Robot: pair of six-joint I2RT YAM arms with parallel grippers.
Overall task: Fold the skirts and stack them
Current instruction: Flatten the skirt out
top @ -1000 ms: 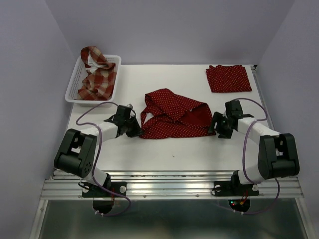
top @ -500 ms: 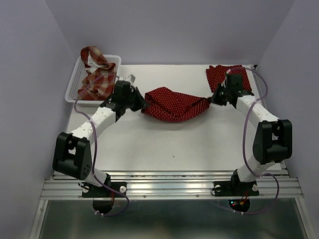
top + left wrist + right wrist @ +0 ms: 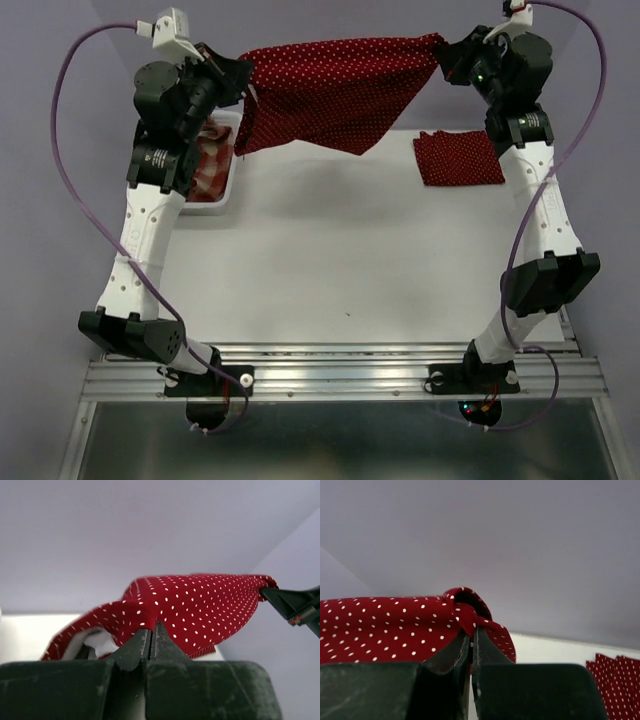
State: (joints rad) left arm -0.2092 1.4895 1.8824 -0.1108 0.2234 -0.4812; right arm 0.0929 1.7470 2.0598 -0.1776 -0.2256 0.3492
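A dark red polka-dot skirt (image 3: 335,90) hangs stretched in the air high over the back of the table. My left gripper (image 3: 243,88) is shut on its left corner, and in the left wrist view the skirt (image 3: 200,610) stretches off to the right from that gripper (image 3: 151,626). My right gripper (image 3: 442,52) is shut on the right corner, where the skirt (image 3: 385,625) bunches at the gripper (image 3: 471,628). A second polka-dot skirt (image 3: 458,157) lies folded at the back right of the table. The plaid skirt (image 3: 207,165) sits in the basket, mostly hidden behind my left arm.
The white lattice basket (image 3: 226,190) stands at the back left corner of the white table (image 3: 340,260). Purple walls close in on the left, right and back. Both arms are raised high, their cables looping outwards.
Both arms have lifted the polka-dot skirt from just above the table to high in the air, and it now hangs spread between the two grippers.
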